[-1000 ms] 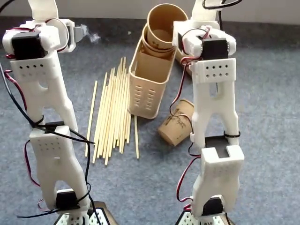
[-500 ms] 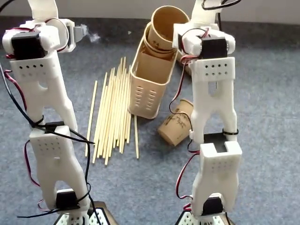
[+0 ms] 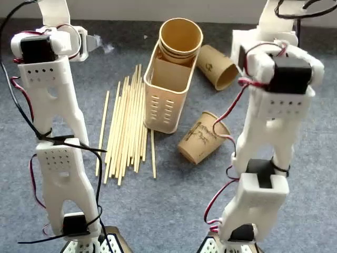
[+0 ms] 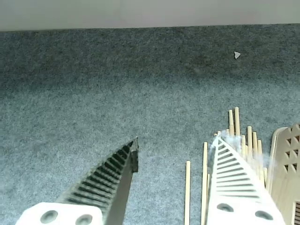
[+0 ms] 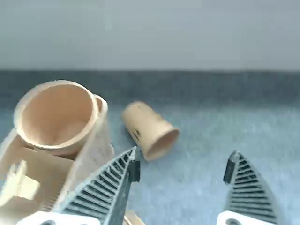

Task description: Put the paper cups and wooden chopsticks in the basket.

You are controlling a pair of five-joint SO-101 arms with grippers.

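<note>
On the grey tabletop (image 3: 158, 211), upright near the middle, a slotted basket (image 3: 167, 100); nested in its far end, a stack of paper cups (image 3: 180, 36), mouths up, rims well above the basket's rim; near end of the basket open.

Just beside the stack, on the right arm's side, a lying cup (image 3: 217, 66), mouth turned toward the near right; narrow gap between it and the stack.

Off the basket's near right corner, a second lying cup (image 3: 202, 138), mouth toward the far right; close to the corner, touching or not cannot be told.

Along the basket's left wall, a loose sheaf of wooden chopsticks (image 3: 128, 124), roughly parallel to that wall; rightmost sticks hard against its foot, one stray stick slightly apart on the sheaf's left edge.

At the far left, the left gripper (image 4: 176, 142) over bare fabric; fingers (image 4: 110, 178) partly open, gripping nothing; chopstick tips just beside one finger, basket edge beyond them.

At the far right, the right gripper (image 5: 183, 154), fingers (image 5: 108, 183) released and parted, facing the lying cup with the stack off to one side.

Room to move: a wide strip of bare fabric along the far edge ahead of the left gripper; more to the right of both fallen cups; a broad stretch between the sheaf and the arm bases.
</note>
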